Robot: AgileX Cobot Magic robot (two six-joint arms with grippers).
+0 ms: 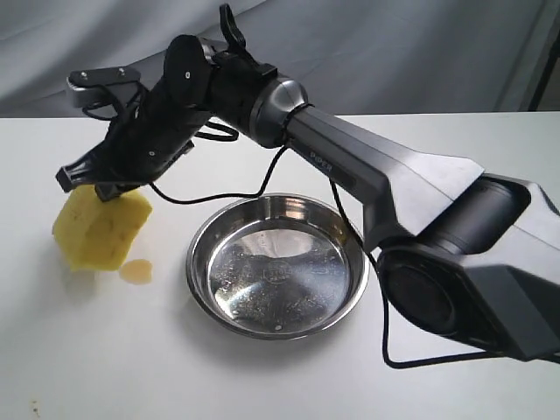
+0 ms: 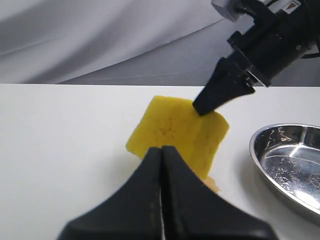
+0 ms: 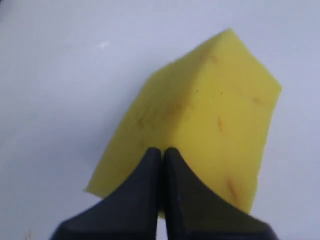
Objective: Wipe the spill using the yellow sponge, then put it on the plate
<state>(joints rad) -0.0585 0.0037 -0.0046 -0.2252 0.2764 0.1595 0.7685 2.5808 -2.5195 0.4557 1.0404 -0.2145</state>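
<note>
The yellow sponge (image 1: 96, 229) (image 2: 175, 127) (image 3: 210, 115) hangs tilted at the left of the table. My right gripper (image 1: 96, 186) (image 2: 202, 106) (image 3: 163, 152) has reached across the middle and is shut on its upper edge. The sponge's low corner sits just left of the spill (image 1: 136, 272) (image 2: 212, 184), a small amber puddle; I cannot tell whether they touch. The steel plate (image 1: 196, 262) (image 2: 256, 150) lies empty to the right of the spill. My left gripper (image 2: 162, 149) is shut on nothing and points at the sponge from close by; the exterior view does not show it.
The right arm (image 1: 394, 179) stretches over the plate's far side with a black cable (image 1: 227, 197) trailing onto the table. Grey cloth (image 1: 394, 44) hangs behind the white table (image 1: 131, 367).
</note>
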